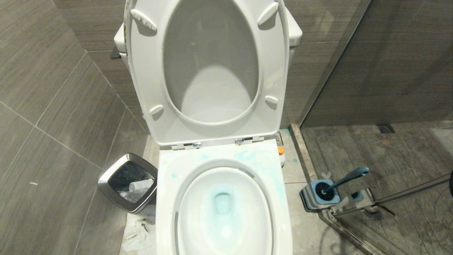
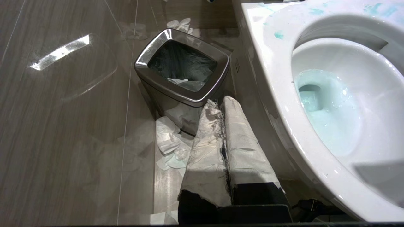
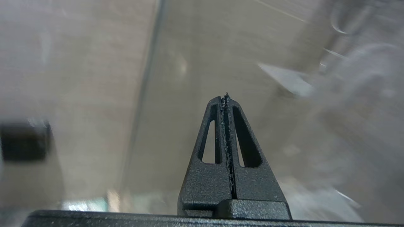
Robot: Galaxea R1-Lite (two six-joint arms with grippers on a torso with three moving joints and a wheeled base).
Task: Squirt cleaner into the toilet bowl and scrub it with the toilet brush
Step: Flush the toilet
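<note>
The white toilet bowl [image 1: 166,198] fills the middle of the head view, its seat and lid raised. Pale blue cleaner [image 1: 254,156] is smeared on the back rim and tints the water [image 1: 223,203]. The toilet brush [image 1: 348,177] stands tilted in its blue-grey holder [image 1: 320,194] on the floor to the right of the toilet. My left gripper [image 2: 221,102], its fingers wrapped in paper, hangs shut and empty beside the bowl's rim [image 2: 277,78]. My right gripper [image 3: 225,97] is shut on nothing over blurred tiles. Neither gripper shows in the head view.
A square steel waste bin [image 1: 128,182] stands left of the toilet, with crumpled tissue [image 1: 138,233] on the floor by it. A glass shower partition with a metal rail [image 1: 407,193] runs just right of the brush holder. A small orange-capped item [image 1: 281,150] sits behind the bowl.
</note>
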